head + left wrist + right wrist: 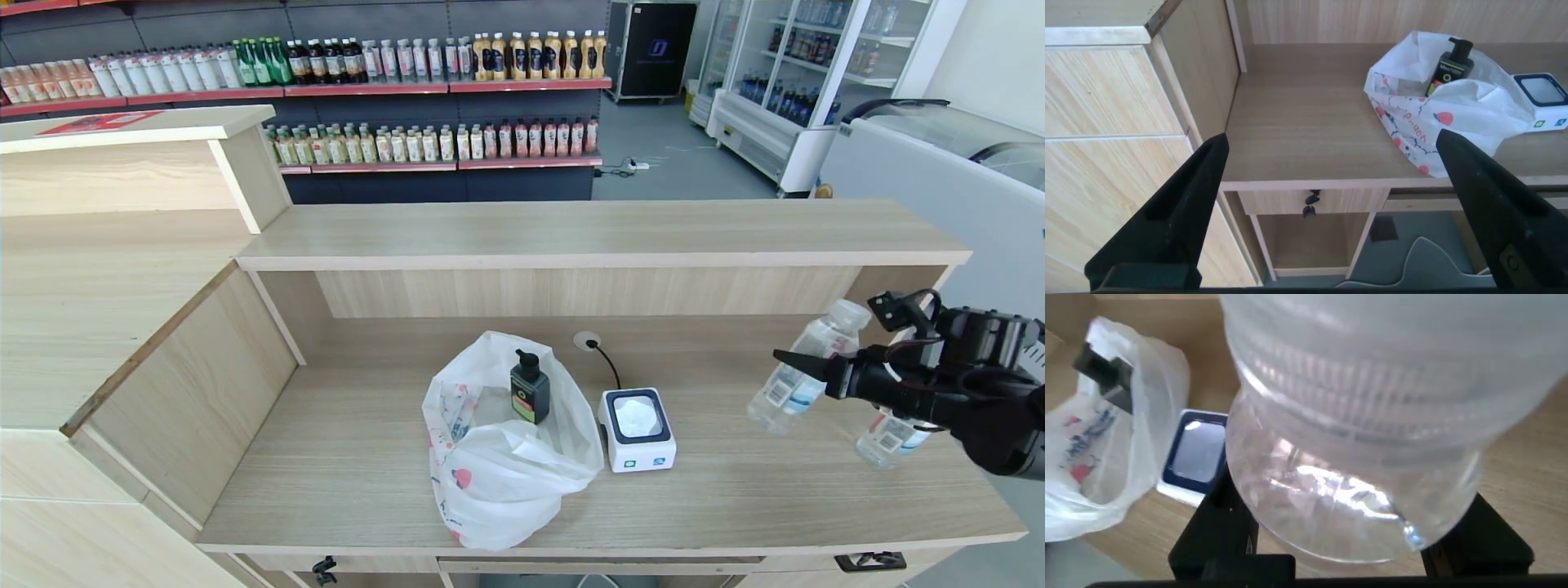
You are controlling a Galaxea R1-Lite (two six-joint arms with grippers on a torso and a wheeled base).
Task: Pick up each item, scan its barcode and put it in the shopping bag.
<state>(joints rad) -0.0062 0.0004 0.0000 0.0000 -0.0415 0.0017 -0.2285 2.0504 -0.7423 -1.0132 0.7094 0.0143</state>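
Found the right gripper (804,369) pinched on a clear bottle (824,335), fingers pressed against its body near the label band. Held the bottle off the counter (367,457) at the right end, tilted, cap up and away, base toward the scanner (639,425). Judged the tilt a means of turning the label toward the scanner window. Saw the bottle well apart from the scanner, so judged the scan not yet done. Noted, in the right wrist view, the bottle (1355,457) seated between the two fingers.

Found the left gripper (1331,143) spread wide and gripping nothing, high off the counter's left front. Judged it parked there to leave the work area free for the right arm.

Found the shopping bag (506,457) just beside the scanner on its left, mouth open upward, with a pump bottle (529,388) upright inside. Judged the open mouth suited to a drop from above, and one item apparently bagged. Found a second bottle (886,437) on the counter under the right arm, partly hidden; could not tell whether upright or lying.

Noted a white-and-blue label with a barcode patch on the held bottle, print too small to read. Noted a round green-and-orange mark on the pump bottle, a red-and-blue pattern on the bag, and small green and blue stickers on the scanner front. Made out no words on any.
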